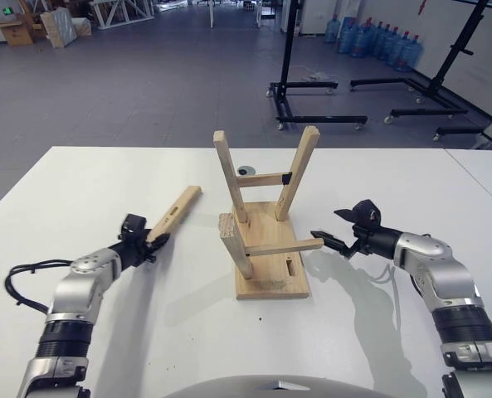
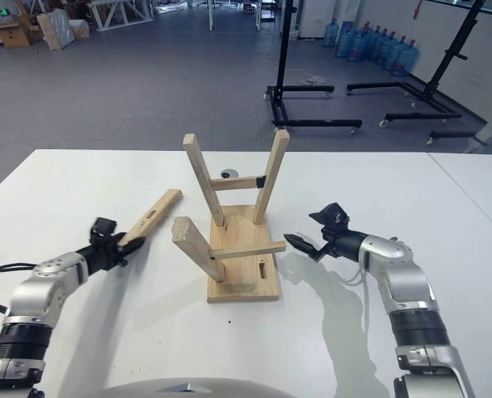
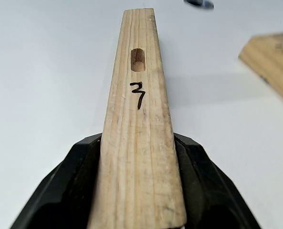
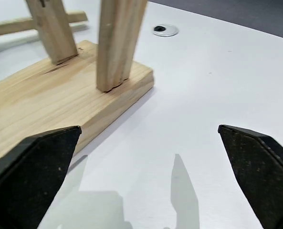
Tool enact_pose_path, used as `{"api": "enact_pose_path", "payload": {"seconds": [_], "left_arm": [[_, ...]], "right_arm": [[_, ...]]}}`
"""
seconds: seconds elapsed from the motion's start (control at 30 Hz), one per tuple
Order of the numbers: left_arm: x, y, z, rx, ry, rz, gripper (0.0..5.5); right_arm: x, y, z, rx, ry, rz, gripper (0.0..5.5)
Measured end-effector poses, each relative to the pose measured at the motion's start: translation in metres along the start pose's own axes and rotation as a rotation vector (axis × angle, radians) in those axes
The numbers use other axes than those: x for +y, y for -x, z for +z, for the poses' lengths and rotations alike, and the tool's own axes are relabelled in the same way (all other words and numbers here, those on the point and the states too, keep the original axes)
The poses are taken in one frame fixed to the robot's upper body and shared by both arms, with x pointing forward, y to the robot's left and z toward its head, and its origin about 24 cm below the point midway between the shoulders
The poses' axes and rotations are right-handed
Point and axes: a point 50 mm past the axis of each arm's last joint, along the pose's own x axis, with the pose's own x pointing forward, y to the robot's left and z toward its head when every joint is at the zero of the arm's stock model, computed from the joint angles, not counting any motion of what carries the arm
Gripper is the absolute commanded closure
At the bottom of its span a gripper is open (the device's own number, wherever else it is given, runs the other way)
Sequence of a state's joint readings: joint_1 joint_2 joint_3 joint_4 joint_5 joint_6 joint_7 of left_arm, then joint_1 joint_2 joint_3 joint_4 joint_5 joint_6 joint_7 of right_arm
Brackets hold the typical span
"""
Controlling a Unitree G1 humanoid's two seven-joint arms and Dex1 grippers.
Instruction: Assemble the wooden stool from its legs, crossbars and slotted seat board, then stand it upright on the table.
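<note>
stool (image 1: pixel 266 224) sits upside down mid-bench, its seat board (image 1: pixel 270 282) flat on the bench (image 1: pixel 104 182) so that parts can be pushed in from above; three legs (image 1: pixel 229 174) stand in it, tied by an upper crossbar (image 1: pixel 262 179) and a lower crossbar (image 1: pixel 283 246); the lower one pokes out free toward my right, and the slot (image 1: pixel 289 267) in the board beside it is bare, so i judge one leg is not yet fitted; that fourth leg (image 1: pixel 175 211) is held just above the bench, well to the left of the board; my left pincer (image 1: pixel 148 241) is closed on its near end, fingers (image 3: pixel 86 162) pressed to both sides, with the mortise hole (image 3: pixel 138 59) turned up, handy for lining it with the crossbar's tip; my right pincer (image 1: pixel 327 240) hovers spread wide and holding nothing, just beside that free tip, placed, i judge, to steady the frame while the leg goes in
</note>
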State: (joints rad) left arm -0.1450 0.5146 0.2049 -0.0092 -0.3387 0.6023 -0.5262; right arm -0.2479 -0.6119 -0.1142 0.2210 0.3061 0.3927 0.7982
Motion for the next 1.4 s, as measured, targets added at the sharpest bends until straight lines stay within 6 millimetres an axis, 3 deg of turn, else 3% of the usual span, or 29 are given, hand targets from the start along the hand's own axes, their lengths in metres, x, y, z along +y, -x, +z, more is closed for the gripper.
{"api": "enact_pose_path", "payload": {"seconds": [0.03, 0.1, 0.23, 0.27, 0.33, 0.4, 0.43, 0.53, 0.6, 0.9, 1.07, 1.33, 1.4], "left_arm": [[0.006, 0.007, 0.021, -0.072, -0.01, 0.013, 3.46], [0.006, 0.027, 0.082, -0.312, -0.057, -0.014, 3.46], [-0.023, 0.044, 0.137, -0.578, 0.025, -0.269, 3.46], [-0.031, 0.046, 0.144, -0.615, 0.053, -0.342, 3.46], [-0.059, 0.045, 0.153, -0.653, 0.168, -0.617, 3.46], [-0.09, 0.039, 0.152, -0.608, 0.231, -0.869, 3.46], [-0.099, 0.036, 0.151, -0.586, 0.253, -0.941, 3.46], [-0.116, 0.021, 0.147, -0.52, 0.305, -1.055, 3.46], [-0.121, 0.016, 0.145, -0.502, 0.328, -1.082, 3.46], [-0.134, 0.015, 0.142, -0.466, 0.328, -1.144, 3.46], [-0.145, 0.012, 0.128, -0.399, 0.324, -1.166, 3.46], [-0.144, 0.009, 0.121, -0.378, 0.315, -1.131, 3.46], [-0.144, 0.009, 0.121, -0.38, 0.313, -1.128, 3.46]], "right_arm": [[-0.01, 0.004, 0.005, -0.025, -0.016, -0.054, 0.21], [-0.036, 0.014, 0.031, -0.138, -0.068, -0.169, 0.21], [-0.049, 0.025, 0.09, -0.409, -0.301, -0.085, 0.21], [-0.045, 0.025, 0.102, -0.455, -0.339, -0.023, 0.21], [-0.024, 0.022, 0.143, -0.586, -0.478, 0.277, 0.21], [0.015, 0.016, 0.182, -0.649, -0.512, 0.624, 0.21], [0.031, 0.012, 0.191, -0.648, -0.519, 0.734, 0.21], [0.074, -0.005, 0.194, -0.598, -0.586, 0.966, 0.21], [0.087, -0.006, 0.193, -0.606, -0.616, 1.024, 0.21], [0.096, -0.011, 0.19, -0.628, -0.721, 1.003, 0.21], [0.102, -0.01, 0.197, -0.671, -0.757, 1.024, 0.21], [0.105, -0.008, 0.203, -0.713, -0.769, 1.013, 0.21], [0.106, -0.009, 0.201, -0.7, -0.772, 1.01, 0.59]]}}
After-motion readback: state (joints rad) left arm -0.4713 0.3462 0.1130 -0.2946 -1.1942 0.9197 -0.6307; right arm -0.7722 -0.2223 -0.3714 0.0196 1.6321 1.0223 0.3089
